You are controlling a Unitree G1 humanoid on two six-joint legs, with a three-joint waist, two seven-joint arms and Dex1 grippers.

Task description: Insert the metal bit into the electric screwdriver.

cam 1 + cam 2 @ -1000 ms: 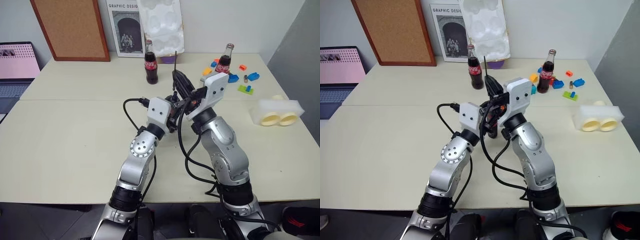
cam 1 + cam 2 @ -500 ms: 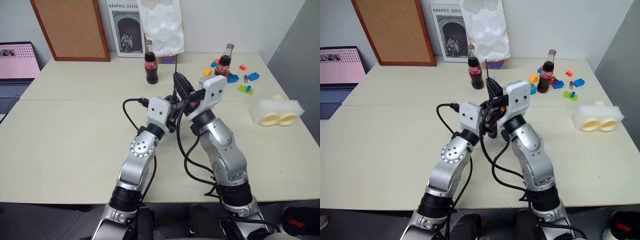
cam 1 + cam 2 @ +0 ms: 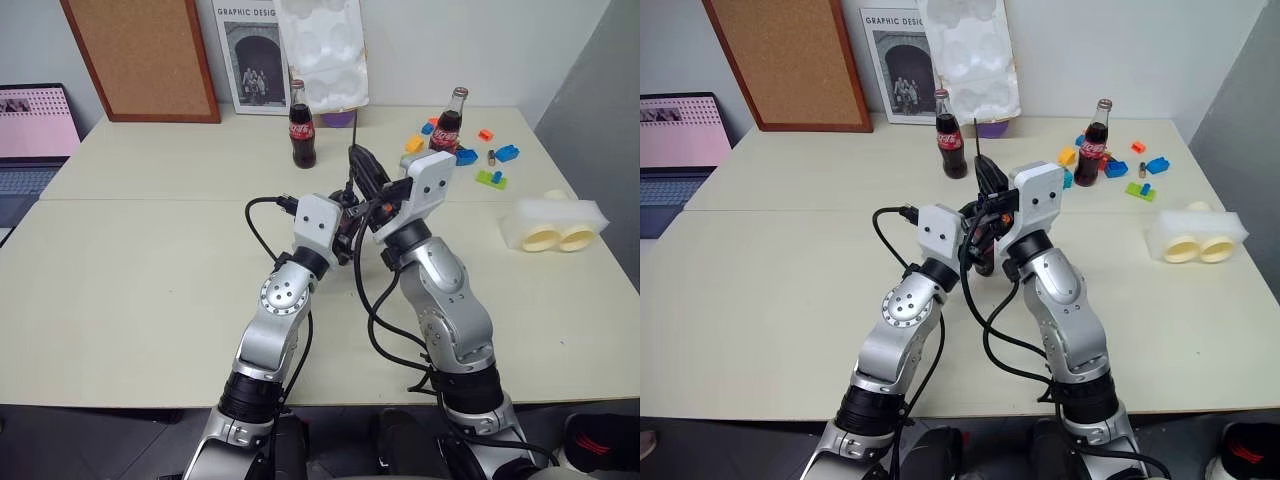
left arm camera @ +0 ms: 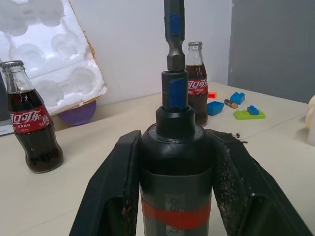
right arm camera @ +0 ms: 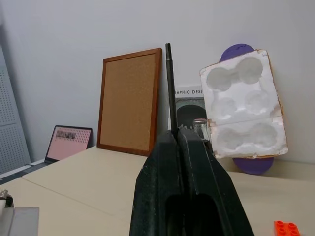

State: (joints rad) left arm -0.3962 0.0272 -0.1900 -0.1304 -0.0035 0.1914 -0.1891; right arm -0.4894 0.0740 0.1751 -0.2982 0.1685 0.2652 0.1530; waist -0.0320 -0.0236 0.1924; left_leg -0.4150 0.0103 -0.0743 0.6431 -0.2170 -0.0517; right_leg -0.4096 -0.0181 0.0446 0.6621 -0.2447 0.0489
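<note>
Bit (image 5: 170, 83) first: I see the metal bit as a thin grey rod rising from between the right gripper (image 5: 178, 135) fingers, which are pressed together around its lower part. In my left wrist view its lower end, with a blue band, stands right above the blue collar at the nose of the electric screwdriver (image 4: 175, 162), seemingly at the mouth; I cannot tell how deep it sits. The screwdriver is a black cylinder with a red band, upright between the two black fingers (image 4: 115, 196) of the left gripper (image 3: 346, 228), which are clamped against its sides.

From the head camera, I see both grippers meeting above the middle of the cream table (image 3: 150, 270), the right one higher and angled over the left, with the bit poking up above them.

Further out, one cola bottle (image 3: 302, 130) stands behind the grippers near the far edge, and a second cola bottle (image 3: 448, 122) is to the right of it. Coloured toy bricks (image 3: 497, 165) lie scattered by that second bottle. A white foam block (image 3: 557, 225) with two round hollows sits near the right edge. Against the wall lean a cork board (image 3: 140, 58), a poster (image 3: 248, 55) and a white foam tray (image 3: 322, 52). A laptop (image 3: 32, 130) sits far left.
</note>
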